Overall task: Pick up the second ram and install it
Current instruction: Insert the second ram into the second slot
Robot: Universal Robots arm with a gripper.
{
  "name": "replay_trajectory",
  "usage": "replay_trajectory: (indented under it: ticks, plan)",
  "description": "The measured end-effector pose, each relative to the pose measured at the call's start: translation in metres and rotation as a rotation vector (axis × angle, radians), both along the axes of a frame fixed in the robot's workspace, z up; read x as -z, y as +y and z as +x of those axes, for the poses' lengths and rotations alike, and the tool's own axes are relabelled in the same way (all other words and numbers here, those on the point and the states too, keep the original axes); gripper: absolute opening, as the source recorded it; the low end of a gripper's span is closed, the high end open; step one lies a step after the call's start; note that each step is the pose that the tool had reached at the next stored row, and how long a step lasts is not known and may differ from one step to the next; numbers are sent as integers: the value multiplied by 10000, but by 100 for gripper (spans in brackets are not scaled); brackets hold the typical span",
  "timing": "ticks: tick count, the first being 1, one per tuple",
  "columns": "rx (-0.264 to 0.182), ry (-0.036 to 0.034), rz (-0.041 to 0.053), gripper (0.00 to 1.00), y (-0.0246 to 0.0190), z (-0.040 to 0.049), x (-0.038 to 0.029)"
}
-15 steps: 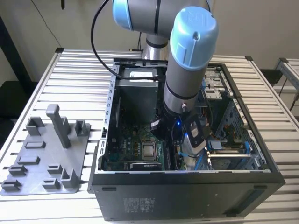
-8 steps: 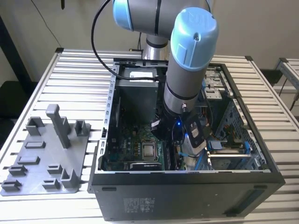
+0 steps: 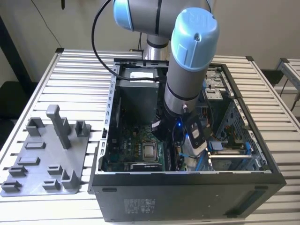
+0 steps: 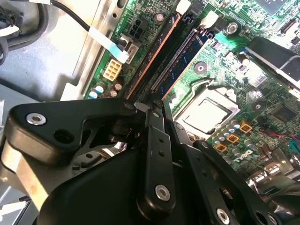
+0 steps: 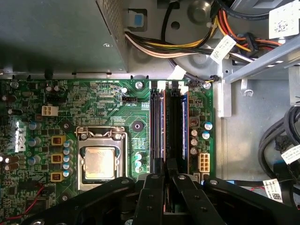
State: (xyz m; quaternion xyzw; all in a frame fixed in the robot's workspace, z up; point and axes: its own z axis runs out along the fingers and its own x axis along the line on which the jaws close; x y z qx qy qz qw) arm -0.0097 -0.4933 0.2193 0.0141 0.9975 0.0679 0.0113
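Gripper fingers (drawn close) straddle the second ram, slot-seated.

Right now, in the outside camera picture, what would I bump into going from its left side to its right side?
Across the exterior view: grey holder tray → tall grey post → computer case wall → processor → robot arm → table slats.
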Motion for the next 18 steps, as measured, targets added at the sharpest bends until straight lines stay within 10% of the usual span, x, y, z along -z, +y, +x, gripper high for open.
replay_trajectory:
  ticks: [13,18]
  plan:
    - [0,1,-3,22,0,0,59]
    - [11,1,11,22,0,0,-126]
